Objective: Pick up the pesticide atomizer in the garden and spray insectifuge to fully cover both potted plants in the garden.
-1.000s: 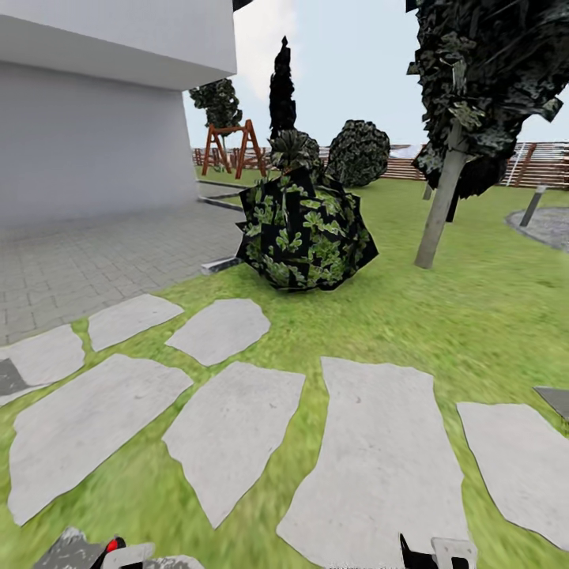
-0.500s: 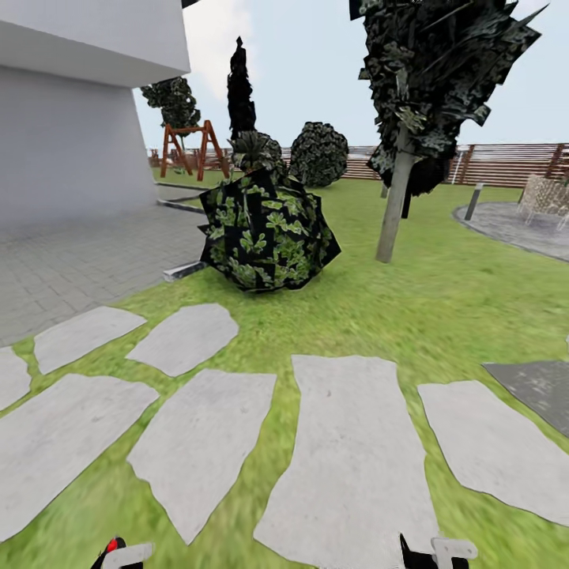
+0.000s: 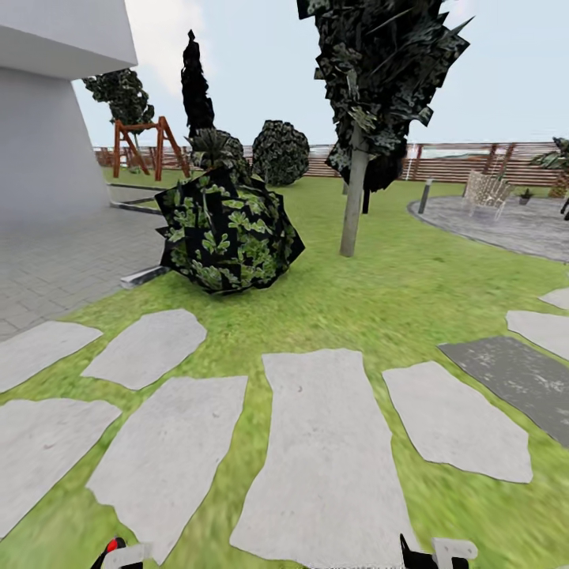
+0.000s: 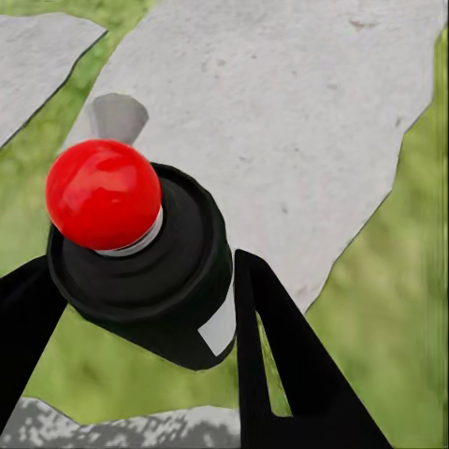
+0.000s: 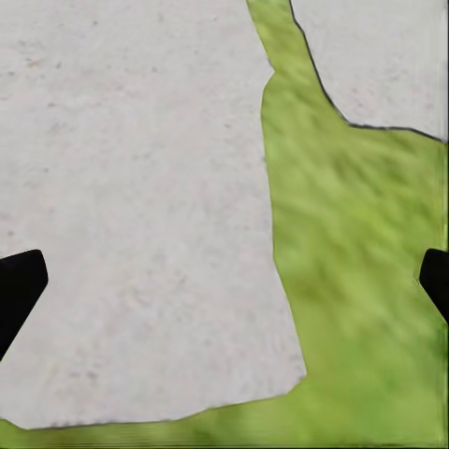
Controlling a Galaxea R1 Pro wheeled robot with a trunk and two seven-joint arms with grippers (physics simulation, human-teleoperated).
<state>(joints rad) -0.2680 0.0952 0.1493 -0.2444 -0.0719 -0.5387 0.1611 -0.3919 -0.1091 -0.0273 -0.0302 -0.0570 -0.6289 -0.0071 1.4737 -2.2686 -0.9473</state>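
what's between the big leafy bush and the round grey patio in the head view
In the head view, a tree with a pale trunk stands on the lawn between the leafy bush and the grey patio; otherwise that stretch is grass.

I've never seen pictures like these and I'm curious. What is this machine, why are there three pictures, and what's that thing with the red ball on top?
It's a robot on wheels with two arms, inside a computer-made world, steered by a person. The big picture comes from a camera on its head, looking over a lawn with pale stepping stones, a leafy bush, a tree, a wooden fence and a grey round patio far off.

The other two pictures come from cameras near each hand. The left gripper has its black fingers closed around the pesticide atomizer, a dark bottle with a white label and that red ball on top. The right gripper is open and empty, its fingers spread wide above a stone and grass.
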